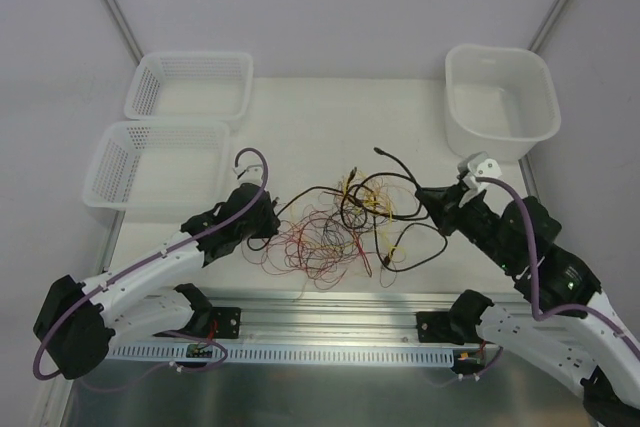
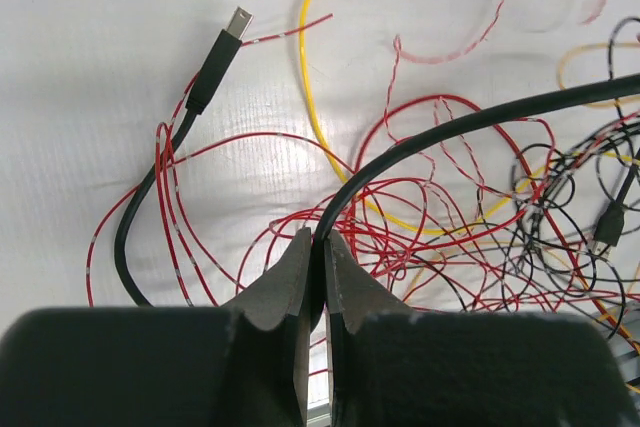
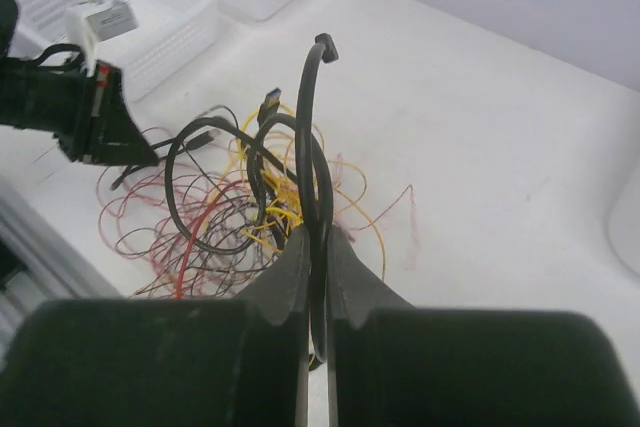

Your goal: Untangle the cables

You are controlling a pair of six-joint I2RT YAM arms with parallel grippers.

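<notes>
A tangle of cables (image 1: 335,227), thin red, yellow-orange and black wires with thicker black cables, lies on the white table between my arms. My left gripper (image 1: 270,215) sits at its left edge, shut on a thick black cable (image 2: 420,142) that arcs off to the right. That cable's USB plug (image 2: 215,57) end lies left of it among red wires (image 2: 430,247). My right gripper (image 1: 425,195) sits at the tangle's right edge, shut on a black cable (image 3: 318,162) that loops up to a plug end (image 3: 325,47).
Two white mesh baskets (image 1: 160,162) (image 1: 190,82) stand at the far left. A white tub (image 1: 500,97) stands at the far right. A metal rail (image 1: 320,322) runs along the table's near edge.
</notes>
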